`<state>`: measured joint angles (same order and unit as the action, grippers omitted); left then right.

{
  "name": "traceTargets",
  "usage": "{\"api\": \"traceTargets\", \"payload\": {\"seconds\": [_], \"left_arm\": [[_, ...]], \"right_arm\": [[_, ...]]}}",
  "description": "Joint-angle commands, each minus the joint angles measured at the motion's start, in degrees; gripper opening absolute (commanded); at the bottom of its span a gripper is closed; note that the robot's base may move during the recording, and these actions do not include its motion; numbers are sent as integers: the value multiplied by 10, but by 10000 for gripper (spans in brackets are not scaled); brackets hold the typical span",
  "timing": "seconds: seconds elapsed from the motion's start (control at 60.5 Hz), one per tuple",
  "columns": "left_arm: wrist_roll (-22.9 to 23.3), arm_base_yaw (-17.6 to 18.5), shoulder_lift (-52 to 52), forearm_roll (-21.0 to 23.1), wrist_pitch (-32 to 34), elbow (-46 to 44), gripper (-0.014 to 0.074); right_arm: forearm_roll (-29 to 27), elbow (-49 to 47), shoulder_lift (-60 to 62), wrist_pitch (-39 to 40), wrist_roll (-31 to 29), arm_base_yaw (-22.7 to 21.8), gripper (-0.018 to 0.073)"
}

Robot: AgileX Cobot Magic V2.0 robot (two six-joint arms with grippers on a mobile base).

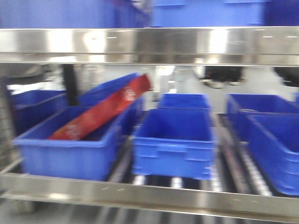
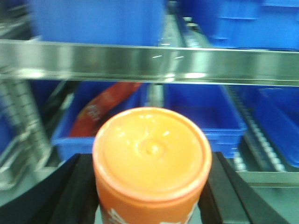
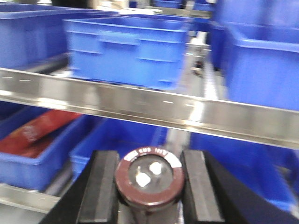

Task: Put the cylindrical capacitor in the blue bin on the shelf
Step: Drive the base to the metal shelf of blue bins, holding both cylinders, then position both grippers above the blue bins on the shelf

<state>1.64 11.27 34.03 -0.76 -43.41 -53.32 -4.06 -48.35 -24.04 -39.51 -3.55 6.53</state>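
Observation:
The cylindrical capacitor (image 3: 149, 179), dark maroon with two silver terminals on its flat end, is clamped between the black fingers (image 3: 100, 189) of my right gripper (image 3: 149, 184), which is shut on it. It hovers in front of the shelf's shiny steel rail (image 3: 140, 105). My left gripper (image 2: 152, 186) is shut on an orange-lidded bottle (image 2: 152, 144), facing the shelf rail (image 2: 149, 60). In the front view the shelf (image 1: 149, 44) holds several blue bins (image 1: 175, 140); neither gripper shows there.
A red packet (image 1: 100, 114) leans in the left blue bin (image 1: 65, 154). More blue bins stand on the right (image 1: 275, 144) and on the upper level (image 3: 128, 49). White roller tracks (image 1: 254, 175) run between the lanes. A lower steel rail (image 1: 149, 196) fronts the bins.

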Motion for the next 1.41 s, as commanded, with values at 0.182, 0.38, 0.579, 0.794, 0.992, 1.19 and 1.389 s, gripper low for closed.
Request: {"api": "traceTargets", "payload": {"seconds": [0.182, 0.38, 0.579, 0.794, 0.992, 1.19, 1.389], "left_arm": [[0, 4, -2, 2, 12, 0, -111], [0, 4, -2, 2, 12, 0, -111], [0, 4, -2, 2, 12, 0, -111], [0, 4, -2, 2, 12, 0, -111], [0, 4, -2, 2, 12, 0, -111], [0, 4, -2, 2, 12, 0, -111], [0, 4, -2, 2, 12, 0, -111]], "right_arm": [[5, -3, 0, 14, -2, 1, -162], [5, -3, 0, 14, -2, 1, -162], [5, -3, 0, 14, -2, 1, -162], [5, -3, 0, 14, -2, 1, -162], [5, -3, 0, 14, -2, 1, -162], [5, -3, 0, 14, -2, 1, -162], [5, -3, 0, 14, -2, 5, -162]]}}
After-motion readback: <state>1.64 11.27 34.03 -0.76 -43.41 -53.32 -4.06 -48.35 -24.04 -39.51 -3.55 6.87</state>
